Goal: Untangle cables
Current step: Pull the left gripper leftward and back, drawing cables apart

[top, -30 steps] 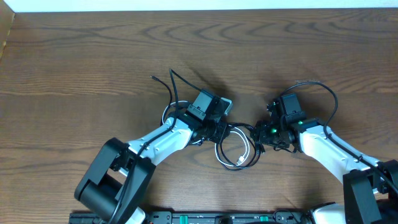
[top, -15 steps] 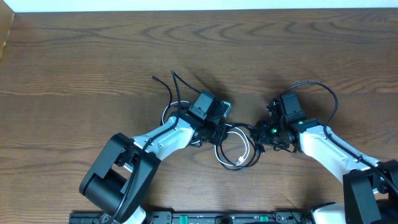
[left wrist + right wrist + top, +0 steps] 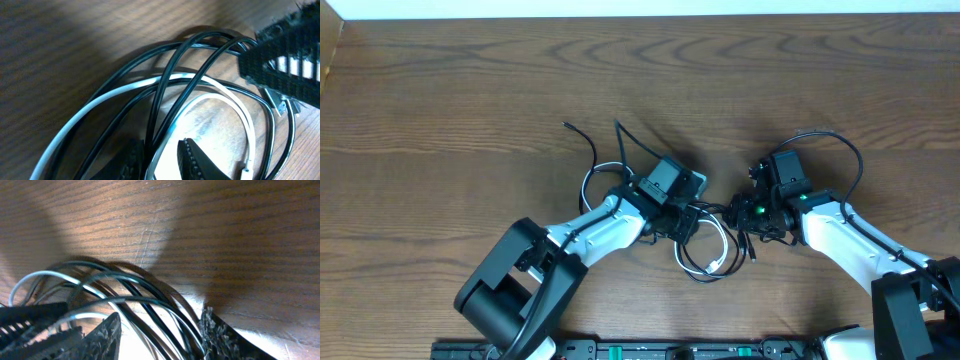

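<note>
Sliding toward three o'clock, the left pincer, clamped on the cables, has crowded their loops against the right pincer, held part open; the tangle seems bunched, not loosened.

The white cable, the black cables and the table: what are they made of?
White cable: looks like a smooth plastic or rubber coating, since it bends softly and shines a little. Black cables: likely the same, glossy with bright highlights. Table: looks like dark wood, or a wood-look top, from its wavy grain lines.
</note>
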